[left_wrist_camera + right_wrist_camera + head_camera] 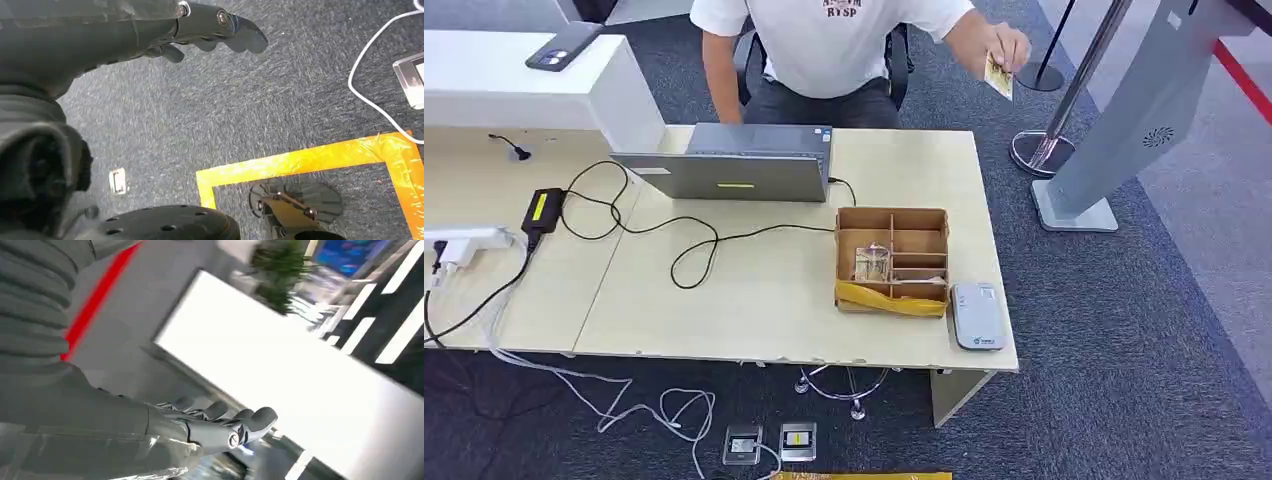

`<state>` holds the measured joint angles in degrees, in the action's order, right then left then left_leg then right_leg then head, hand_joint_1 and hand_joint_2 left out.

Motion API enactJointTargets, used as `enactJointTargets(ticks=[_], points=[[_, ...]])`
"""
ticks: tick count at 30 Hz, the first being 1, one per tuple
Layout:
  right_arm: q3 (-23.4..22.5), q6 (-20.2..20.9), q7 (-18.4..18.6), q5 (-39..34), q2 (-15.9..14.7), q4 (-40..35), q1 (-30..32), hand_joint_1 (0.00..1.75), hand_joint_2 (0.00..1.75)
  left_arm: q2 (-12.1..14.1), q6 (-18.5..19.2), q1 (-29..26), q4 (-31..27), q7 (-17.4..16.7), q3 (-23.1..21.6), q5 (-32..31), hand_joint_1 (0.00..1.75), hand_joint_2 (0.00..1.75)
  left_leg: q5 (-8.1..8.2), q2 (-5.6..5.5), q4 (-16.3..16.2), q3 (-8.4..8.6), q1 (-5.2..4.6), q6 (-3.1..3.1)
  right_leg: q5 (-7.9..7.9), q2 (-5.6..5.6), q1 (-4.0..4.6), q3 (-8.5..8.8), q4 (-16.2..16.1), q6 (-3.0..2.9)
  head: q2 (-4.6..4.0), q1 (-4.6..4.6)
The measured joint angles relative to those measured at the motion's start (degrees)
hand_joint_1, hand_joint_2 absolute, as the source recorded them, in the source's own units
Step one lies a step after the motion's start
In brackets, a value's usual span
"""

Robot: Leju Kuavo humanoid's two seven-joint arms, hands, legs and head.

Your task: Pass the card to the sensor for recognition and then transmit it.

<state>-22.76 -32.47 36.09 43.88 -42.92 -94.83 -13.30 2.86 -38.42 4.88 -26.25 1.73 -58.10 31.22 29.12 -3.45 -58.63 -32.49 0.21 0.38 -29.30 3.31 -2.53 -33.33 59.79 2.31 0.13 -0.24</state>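
Head view, far left: a dark phone point(563, 46) lies on the white raised counter point(514, 85).
Left of desk: a black power adapter point(541, 210) and its cables point(639, 225) trail across the light wooden desk point(754, 290).
Middle, far edge: a grey laptop point(739, 165), lid toward the robot, with a seated person point(829, 50) in a white shirt behind it.
Right of desk: a cardboard compartment box point(892, 260); just beside it at the near right corner, the grey sensor point(978, 314) lies flat.
Card: the card point(998, 77) is held up in the person's hand point(1002, 45), beyond the far right corner of the desk, tilted, its long axis running roughly near-to-far.
Far right: a grey kiosk stand point(1114, 130) on the carpet.
Left hand: the left hand point(210, 27) hangs over the carpet, fingers loose and grasping nothing.
Right hand: the right hand point(220, 427) is raised, fingers extended together, nothing in it.
Key relation: the card lies far and to the right; judging by sides, the right hand is the nearer one to take it, and the sensor lies nearer the robot than the card does.
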Motion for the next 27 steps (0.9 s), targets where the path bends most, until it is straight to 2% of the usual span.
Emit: enactJointTargets(ticks=[4, 10, 16, 22, 27], points=[[8.98, 6.90, 0.90, 5.10, -2.47, -5.19, -7.59, 0.00, 1.75, -0.02, 0.00, -0.21, 0.00, -0.07, 0.04, -1.34, 0.00, 0.00, -0.01, -0.08, 0.00, 0.03, 0.07, -0.02, -0.01, -0.10, 0.07, -0.01, -0.01, -0.01, 0.00, 0.07], [23.04, 10.91, 1.12, 5.63, -3.15, -8.16, -17.58, 0.00, 1.75, -0.02, 0.00, -0.36, 0.00, -0.48, 0.24, -1.51, 0.00, 0.00, -0.09, -0.29, 0.00, 0.01, 0.11, -0.14, -0.01, -0.24, 0.10, -0.05, -0.01, -0.01, 0.00, -0.02], [33.78, 16.14, -0.18, 6.83, -3.15, -8.29, -25.45, 0.00, 1.75, 0.07, 0.00, -0.51, -0.04, -1.03, 0.22, -1.77, 0.00, 0.00, -0.10, -0.29, -0.01, -0.02, 0.15, -0.15, -0.01, -0.22, 0.13, -0.09, -0.01, -0.02, 0.00, 0.02], [43.69, 24.69, -0.74, 6.06, -2.21, -8.18, -32.87, 0.00, 1.75, 0.13, 0.02, -0.28, -0.39, -2.45, 0.00, -1.73, 0.00, 0.00, -0.10, -0.28, 0.00, -0.07, 0.20, -0.17, -0.01, -0.21, 0.17, -0.13, -0.01, -0.02, 0.00, -0.02], [53.96, 29.75, -1.40, 2.42, 0.93, -6.31, -37.17, 0.00, 1.75, 0.17, 0.07, 0.40, -0.44, -3.13, -0.55, 0.06, 0.00, 0.00, -0.11, -0.27, 0.00, -0.09, 0.27, -0.18, -0.01, -0.20, 0.23, -0.14, 0.00, -0.03, 0.00, 0.00]])
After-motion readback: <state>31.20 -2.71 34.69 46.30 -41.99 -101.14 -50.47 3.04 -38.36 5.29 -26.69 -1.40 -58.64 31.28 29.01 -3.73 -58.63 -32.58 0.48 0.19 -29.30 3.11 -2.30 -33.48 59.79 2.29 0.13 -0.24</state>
